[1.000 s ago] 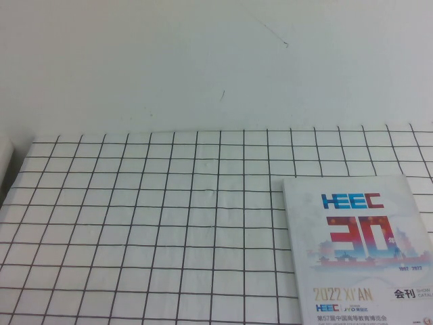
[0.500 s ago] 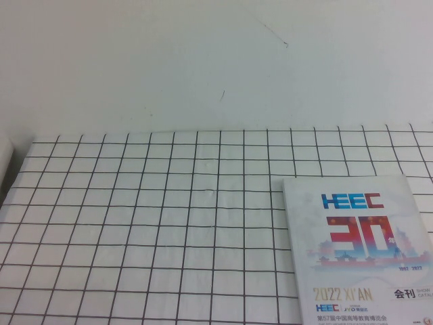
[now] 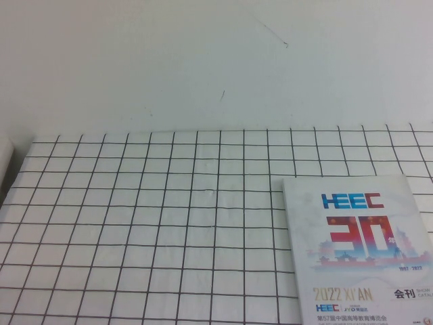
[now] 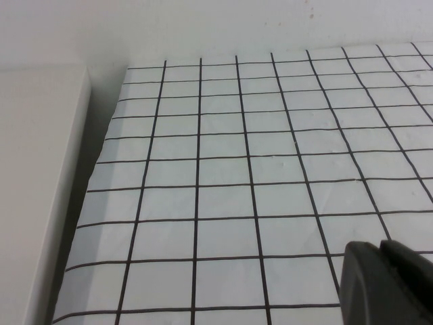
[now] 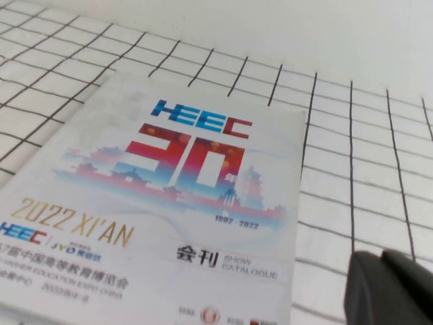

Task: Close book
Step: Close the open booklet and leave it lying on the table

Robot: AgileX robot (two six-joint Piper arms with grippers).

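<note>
The book (image 3: 358,254) lies at 4 o'clock on the surface (image 3: 169,223), cover up, flat, seemingly closed already. The left claw (image 4: 387,284) hangs over bare grid, the right claw (image 5: 391,288) near the book; neither's state can be told. Best only press the cover lightly, if anything.

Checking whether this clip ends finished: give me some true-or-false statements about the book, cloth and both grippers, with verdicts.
The book lies closed, cover up. True.
The book sits on the robot's left side of the grid cloth. False: it is on the right side.
The right gripper is clamped on the book. False: it is beside the cover, over the cloth.
The left gripper is over bare cloth, away from the book. True.
</note>
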